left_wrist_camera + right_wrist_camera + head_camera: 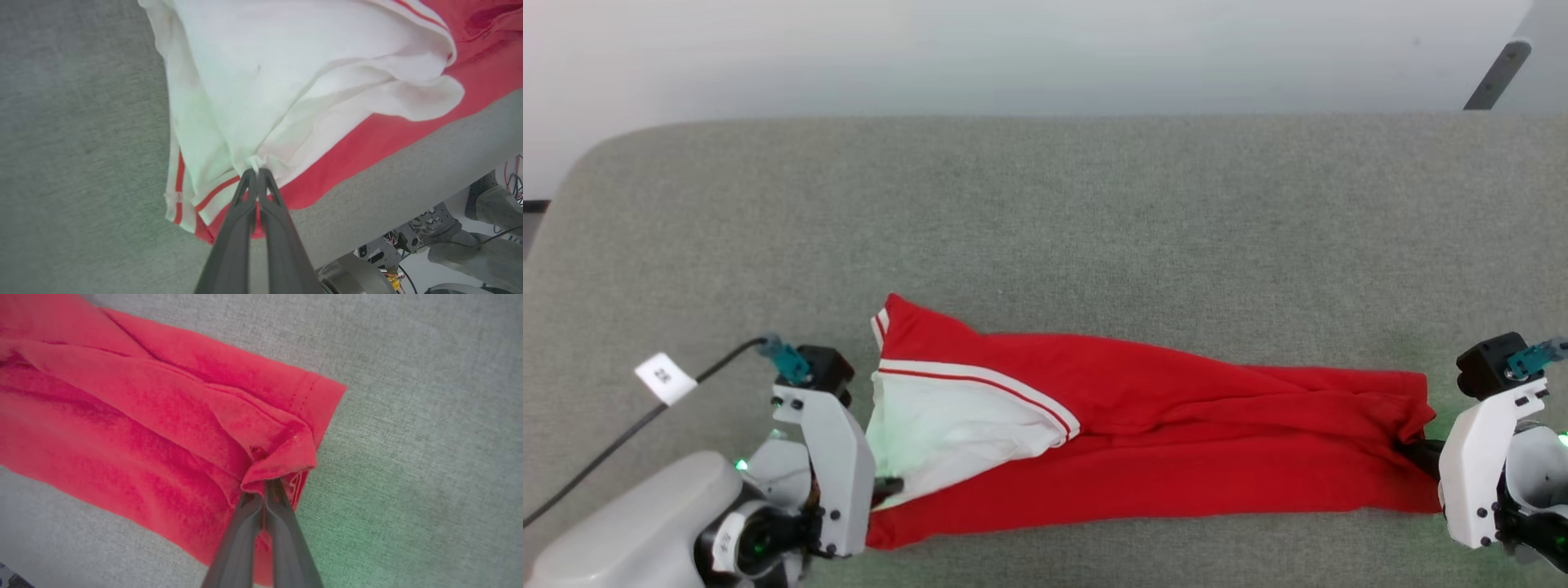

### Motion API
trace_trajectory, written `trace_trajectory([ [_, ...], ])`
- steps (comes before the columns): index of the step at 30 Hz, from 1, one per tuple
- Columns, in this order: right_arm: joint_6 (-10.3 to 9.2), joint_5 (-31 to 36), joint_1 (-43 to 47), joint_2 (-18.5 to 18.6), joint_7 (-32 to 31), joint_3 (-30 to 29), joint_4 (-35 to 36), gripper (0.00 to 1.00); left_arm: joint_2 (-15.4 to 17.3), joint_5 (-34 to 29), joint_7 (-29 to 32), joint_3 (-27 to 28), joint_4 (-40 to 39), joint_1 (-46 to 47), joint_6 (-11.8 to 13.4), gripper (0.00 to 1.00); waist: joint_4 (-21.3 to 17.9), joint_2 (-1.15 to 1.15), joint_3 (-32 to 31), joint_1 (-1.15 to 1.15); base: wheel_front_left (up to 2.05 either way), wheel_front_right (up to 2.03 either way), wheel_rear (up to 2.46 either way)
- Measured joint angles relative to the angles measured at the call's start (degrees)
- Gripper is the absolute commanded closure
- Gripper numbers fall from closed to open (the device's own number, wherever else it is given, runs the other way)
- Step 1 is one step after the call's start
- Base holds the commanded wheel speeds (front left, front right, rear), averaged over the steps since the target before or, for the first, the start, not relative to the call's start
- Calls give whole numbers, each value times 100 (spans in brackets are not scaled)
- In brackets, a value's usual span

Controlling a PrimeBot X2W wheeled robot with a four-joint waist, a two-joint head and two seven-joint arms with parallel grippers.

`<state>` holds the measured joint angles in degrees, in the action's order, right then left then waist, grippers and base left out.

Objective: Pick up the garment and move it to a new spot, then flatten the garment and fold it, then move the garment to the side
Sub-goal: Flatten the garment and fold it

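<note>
You look to be in the flatten-and-fold step; the garment lies stretched along the padded surface, left gripper pinching its white sleeve, right gripper pinching its red hem; next, open both grippers to let go.

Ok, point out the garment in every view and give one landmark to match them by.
Head view: the garment stretches across the lower middle, white sleeve at its left end.
Left wrist view: the garment fills the top centre and right, white cloth pinched by the left gripper.
Right wrist view: the garment covers left and centre, hem pinched by the right gripper.
Shared landmark: the grey fabric surface beneath it.
</note>
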<state>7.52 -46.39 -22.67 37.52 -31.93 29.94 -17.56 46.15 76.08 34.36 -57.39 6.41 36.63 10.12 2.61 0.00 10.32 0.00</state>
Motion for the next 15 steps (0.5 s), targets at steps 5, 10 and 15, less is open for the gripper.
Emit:
trace_trajectory([
  [5,0,-118,-14,30,-271,16,52,0,-30,-62,-144,73,67,99,-38,0,26,0,-180,0,0,0,0],
  [10,0,-256,-54,121,-636,-19,390,0,42,-157,-368,163,-111,106,-3,0,58,0,-418,0,0,0,0],
  [15,0,-242,-40,162,-664,-266,701,0,155,-360,-976,341,-399,19,98,0,84,0,-686,1,0,0,0],
])
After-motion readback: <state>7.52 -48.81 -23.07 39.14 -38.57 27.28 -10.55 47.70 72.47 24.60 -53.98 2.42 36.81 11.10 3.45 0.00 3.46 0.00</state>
